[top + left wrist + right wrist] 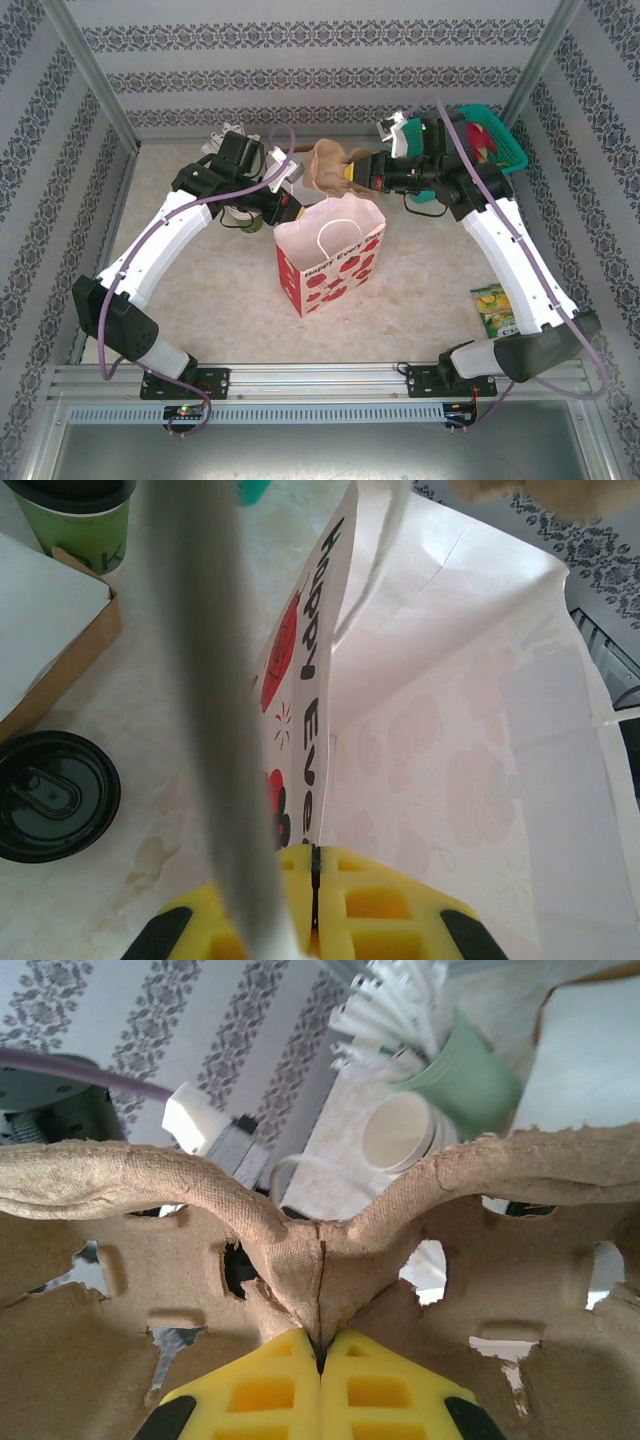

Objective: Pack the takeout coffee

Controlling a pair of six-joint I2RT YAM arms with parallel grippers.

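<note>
The takeout coffee point(75, 515), a small green cup with a black lid, stands at the top left of the left wrist view, cut by the frame edge. The red-flowered paper bag point(330, 255) stands open in the middle of the table. My left gripper point(317, 852) is shut on the bag's rim point(325, 710), at the bag's left side point(290, 205). My right gripper point(320, 1345) is shut on the centre ridge of the brown cardboard cup carrier point(320, 1260). It holds the carrier point(328, 165) in the air just behind the bag's mouth.
Another cup with a black lid point(55, 795) stands beside a shallow cardboard box point(60, 640). Lidless cups with cream insides point(400, 1130) stand by a pale green holder point(470, 1075). A teal basket point(490, 135) sits at the back right, a yellow-green packet point(492, 305) at the right.
</note>
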